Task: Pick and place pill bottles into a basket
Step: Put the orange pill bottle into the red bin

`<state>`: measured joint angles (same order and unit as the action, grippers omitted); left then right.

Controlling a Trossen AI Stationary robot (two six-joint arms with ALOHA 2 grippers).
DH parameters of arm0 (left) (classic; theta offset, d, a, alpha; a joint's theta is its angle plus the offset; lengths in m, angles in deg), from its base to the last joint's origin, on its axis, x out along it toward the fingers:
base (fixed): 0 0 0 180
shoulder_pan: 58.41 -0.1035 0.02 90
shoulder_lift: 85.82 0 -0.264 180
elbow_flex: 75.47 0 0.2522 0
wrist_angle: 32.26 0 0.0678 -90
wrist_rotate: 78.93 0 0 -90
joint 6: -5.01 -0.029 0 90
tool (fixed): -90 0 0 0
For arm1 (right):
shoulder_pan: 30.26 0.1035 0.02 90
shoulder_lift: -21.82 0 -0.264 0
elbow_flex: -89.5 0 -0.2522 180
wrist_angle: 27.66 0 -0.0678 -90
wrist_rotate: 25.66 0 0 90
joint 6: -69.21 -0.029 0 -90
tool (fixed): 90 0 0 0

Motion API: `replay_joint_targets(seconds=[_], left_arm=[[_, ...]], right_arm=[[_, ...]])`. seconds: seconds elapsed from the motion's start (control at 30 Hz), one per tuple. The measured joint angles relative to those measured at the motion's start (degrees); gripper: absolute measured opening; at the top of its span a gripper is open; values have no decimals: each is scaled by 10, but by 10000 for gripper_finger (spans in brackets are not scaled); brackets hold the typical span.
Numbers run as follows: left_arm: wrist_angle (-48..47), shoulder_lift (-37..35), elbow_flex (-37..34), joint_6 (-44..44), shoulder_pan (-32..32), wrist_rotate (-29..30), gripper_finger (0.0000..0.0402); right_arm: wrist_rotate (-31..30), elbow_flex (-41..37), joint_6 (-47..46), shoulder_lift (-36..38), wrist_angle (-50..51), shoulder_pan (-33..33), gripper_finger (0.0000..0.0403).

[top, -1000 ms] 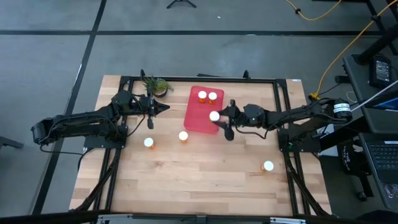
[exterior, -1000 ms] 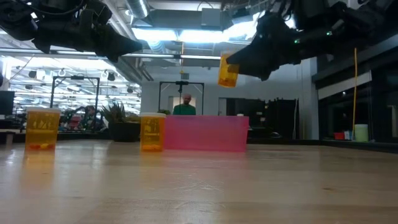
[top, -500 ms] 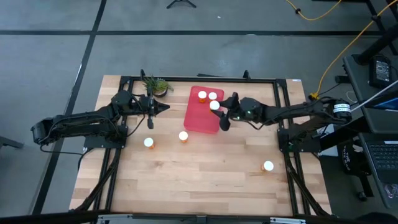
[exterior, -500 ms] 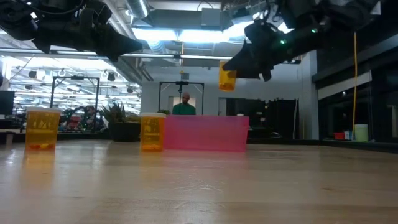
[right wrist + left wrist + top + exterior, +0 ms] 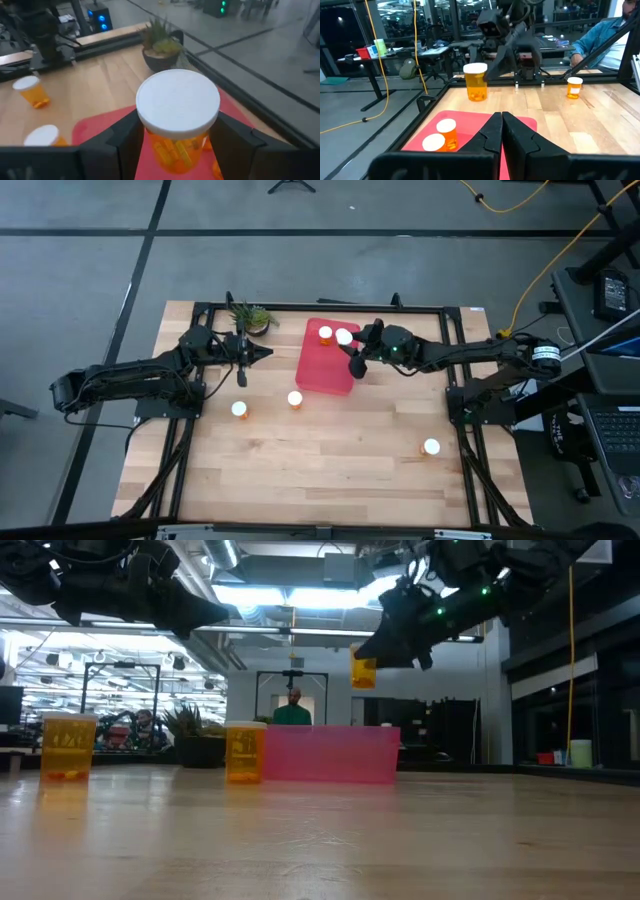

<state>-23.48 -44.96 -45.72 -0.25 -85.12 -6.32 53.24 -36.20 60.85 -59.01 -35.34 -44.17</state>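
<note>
Right gripper [image 5: 352, 355] pinches a pill bottle [image 5: 344, 338] above the red basket [image 5: 322, 367], upper center of the high view. Left gripper [image 5: 262, 354], left of the basket, has jaws pressed together, holding nothing.
</note>
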Motion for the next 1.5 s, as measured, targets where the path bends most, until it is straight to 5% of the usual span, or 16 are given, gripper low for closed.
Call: replay_joint_targets(seconds=[0.6, 0.8, 1.5], left_arm=[[4, 0, 0, 0, 0, 0, 6], [4, 0, 0, 0, 0, 0, 8], [4, 0, 0, 0, 0, 0, 6]], right_arm=[[1, 0, -33, -171, -90, -14, 206], [-42, -9, -33, -193, -111, -13, 206], [-43, -53, -34, -218, -230, -14, 206]])
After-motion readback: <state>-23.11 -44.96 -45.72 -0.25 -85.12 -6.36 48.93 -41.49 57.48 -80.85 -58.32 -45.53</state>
